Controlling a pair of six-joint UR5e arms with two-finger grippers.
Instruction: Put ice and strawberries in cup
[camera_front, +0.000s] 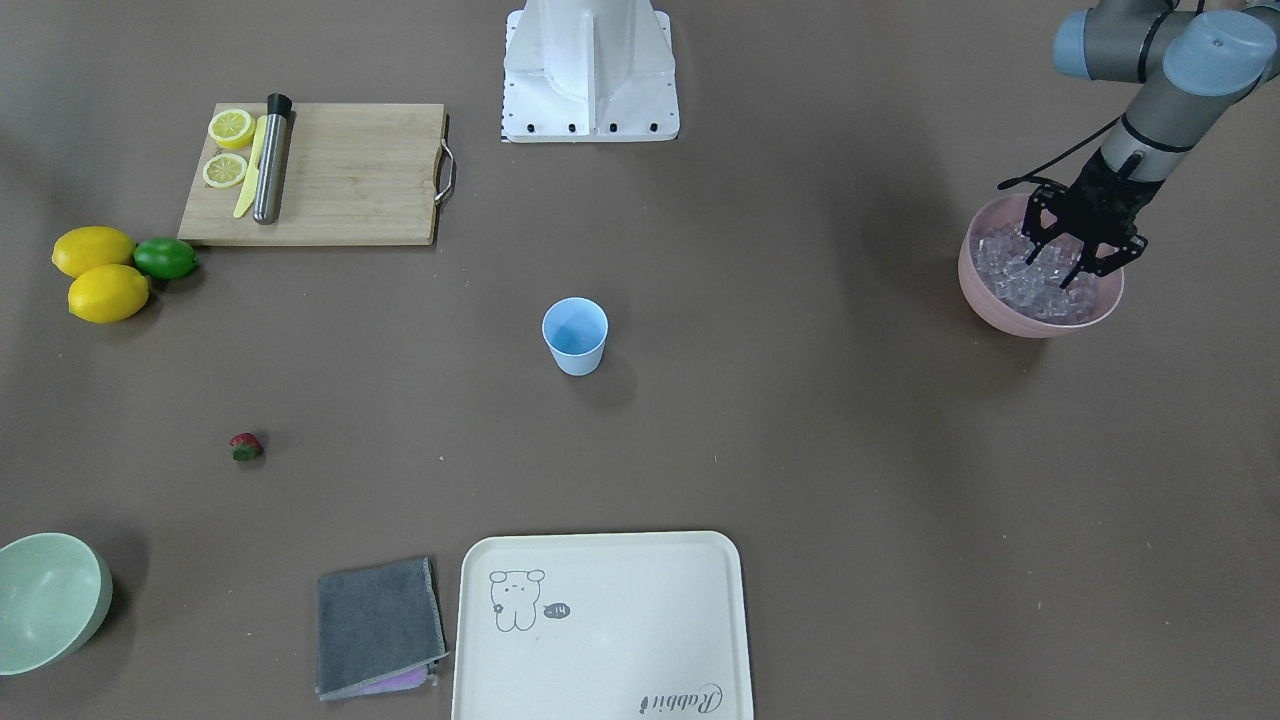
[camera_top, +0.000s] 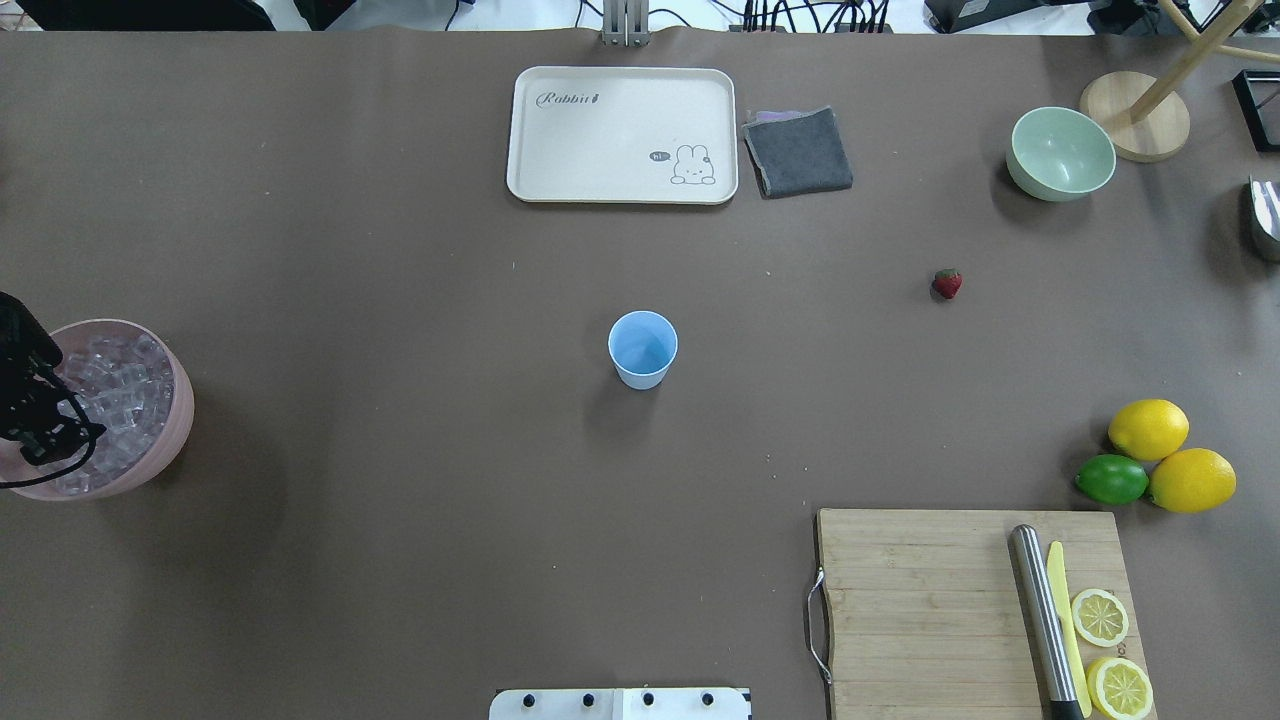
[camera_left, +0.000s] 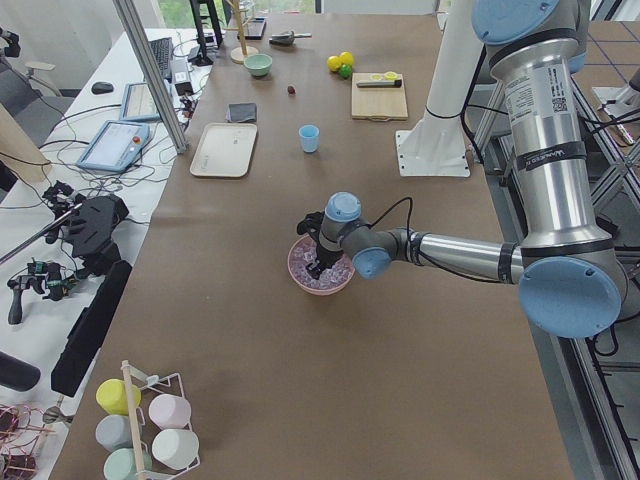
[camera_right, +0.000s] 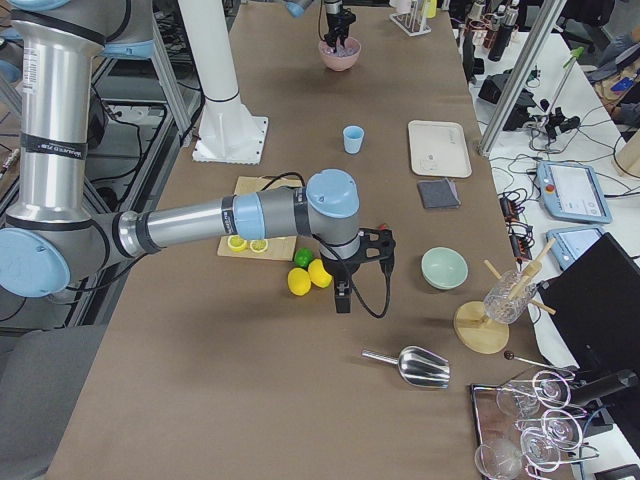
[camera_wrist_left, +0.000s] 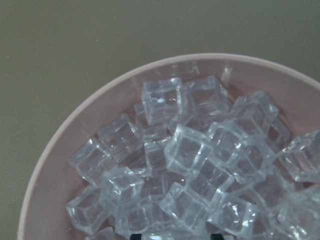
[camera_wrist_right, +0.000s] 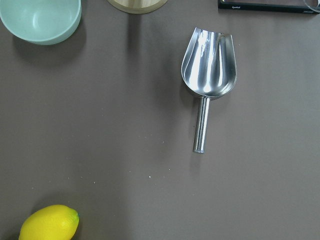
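Ice (camera_wrist_left: 190, 160) is sitting in the pink bowl (camera_front: 1000, 305) right below my left claw (camera_front: 1052, 268), which I have just closed partway, tips down at it, while the blue cup (camera_front: 575, 337) is waiting well apart in the middle of the table (camera_front: 800, 450).

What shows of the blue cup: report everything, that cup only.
The cup is a small light-blue tumbler, plastic by its look, tapered toward its base, with no handle and a blue inside. It stands upright with its mouth open upward and is empty: no ice and no strawberry in it. It stands alone near the middle of the brown table and casts a soft shadow. Nothing but the table touches it.
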